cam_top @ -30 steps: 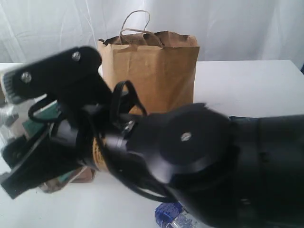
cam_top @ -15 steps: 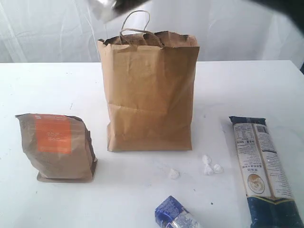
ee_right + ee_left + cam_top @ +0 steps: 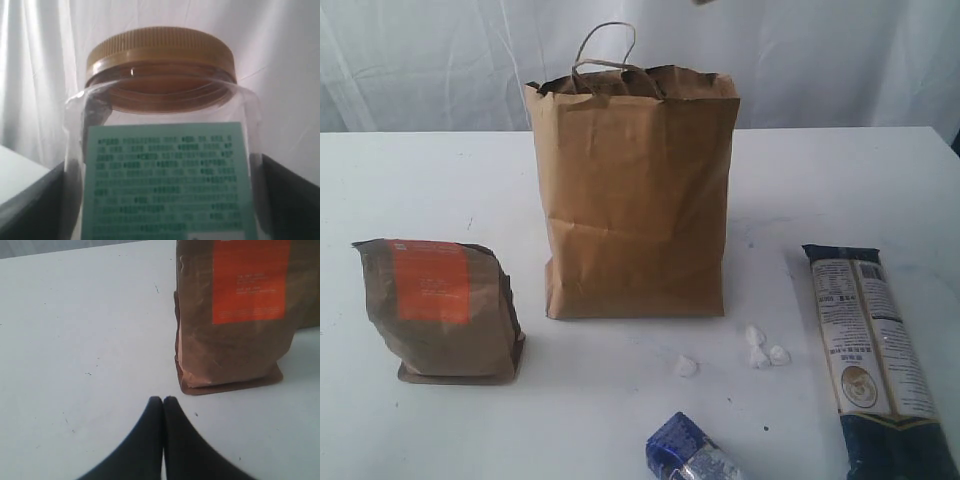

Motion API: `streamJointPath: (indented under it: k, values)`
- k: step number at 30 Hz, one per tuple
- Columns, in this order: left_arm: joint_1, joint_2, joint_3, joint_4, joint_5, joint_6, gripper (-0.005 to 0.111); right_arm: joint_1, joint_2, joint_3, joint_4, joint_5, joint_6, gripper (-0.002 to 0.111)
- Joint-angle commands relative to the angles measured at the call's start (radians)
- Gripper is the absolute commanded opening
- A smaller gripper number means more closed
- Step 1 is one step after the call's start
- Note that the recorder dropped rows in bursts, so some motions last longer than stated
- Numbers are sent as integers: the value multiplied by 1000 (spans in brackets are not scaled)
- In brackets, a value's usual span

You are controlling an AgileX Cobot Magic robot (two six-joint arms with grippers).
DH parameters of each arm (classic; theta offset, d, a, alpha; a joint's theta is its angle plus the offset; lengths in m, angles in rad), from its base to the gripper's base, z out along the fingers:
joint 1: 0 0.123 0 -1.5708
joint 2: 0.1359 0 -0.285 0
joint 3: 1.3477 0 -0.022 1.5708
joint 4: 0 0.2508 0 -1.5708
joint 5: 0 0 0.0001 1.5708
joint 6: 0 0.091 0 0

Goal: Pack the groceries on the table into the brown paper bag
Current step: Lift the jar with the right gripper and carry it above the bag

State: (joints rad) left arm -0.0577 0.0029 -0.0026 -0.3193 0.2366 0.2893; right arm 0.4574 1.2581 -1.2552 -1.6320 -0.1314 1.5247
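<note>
The brown paper bag [image 3: 635, 200] stands upright and open-topped at the middle of the table [image 3: 840, 180]. To its left stands a brown pouch with an orange label [image 3: 440, 308], which also shows in the left wrist view [image 3: 235, 320]. My left gripper [image 3: 163, 399] is shut and empty, held well above the table, back from the pouch. A long navy packet [image 3: 870, 350] lies at the right, and a small shiny blue packet [image 3: 685, 452] sits at the front edge. My right gripper [image 3: 162, 172] is shut on the yellow-lidded clear jar [image 3: 160, 55], held high against the white curtain. Neither gripper shows in the exterior view.
Several small white lumps [image 3: 758, 348] lie on the table between the bag and the navy packet. A white curtain [image 3: 420, 60] hangs behind the table.
One second ago the black arm with the jar filled the exterior view. It has risen out of the frame, uncovering the pouch, bag and packets.
</note>
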Motion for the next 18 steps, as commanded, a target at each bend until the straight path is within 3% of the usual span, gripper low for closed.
streamJointPath:
  k: [1,11,18]
  values:
    - [-3,-3,3,-17,-4,-32,0,-27,70,-10,8,-137,19,0]
    - [-3,-3,3,-17,-2,-31,0,-27,256,-63,478,-195,-443,0]
    - [-3,-3,3,-17,-2,-31,0,-27,323,-76,562,-137,-547,0]
